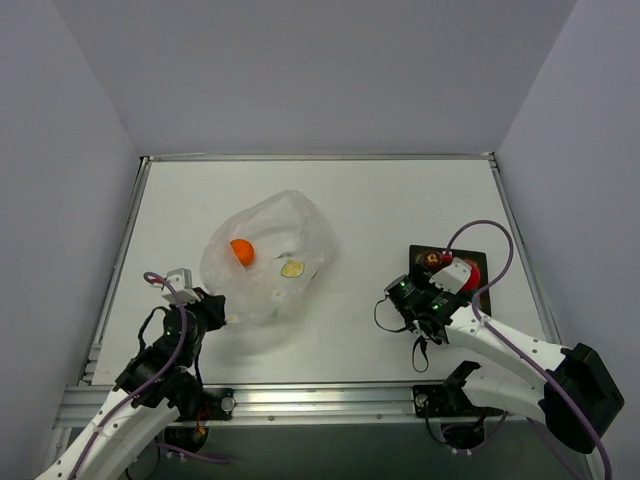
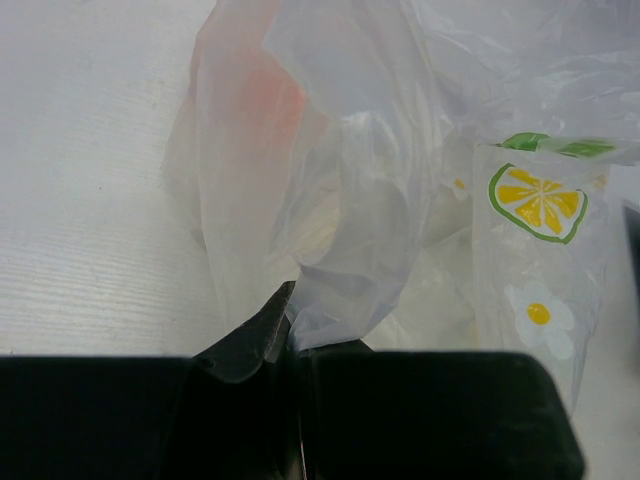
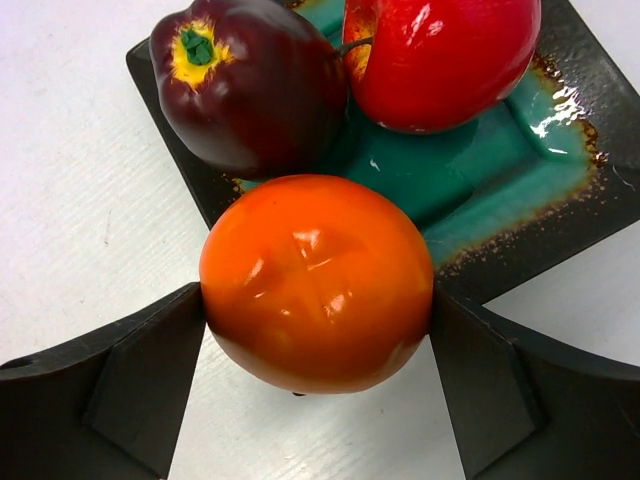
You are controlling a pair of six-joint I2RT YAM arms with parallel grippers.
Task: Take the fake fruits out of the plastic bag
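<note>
Maroon fruit (image 3: pixel 250 85) and red fruit (image 3: pixel 440 60) lie on the tray (image 3: pixel 590 190). My right gripper (image 3: pixel 318 310) holds one orange (image 3: pixel 318 270) at the tray edge, jaws touching both its sides. The last orange (image 1: pixel 242 250) is inside the bag (image 1: pixel 290 225), whose edge my left gripper (image 2: pixel 290 340) pinches tight.

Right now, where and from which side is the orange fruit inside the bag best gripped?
Across its widest middle, from above: the orange fruit is a smooth ball, so off-centre grips would likely slip. It lies left in the plastic bag; where the mouth opens I cannot tell.
</note>
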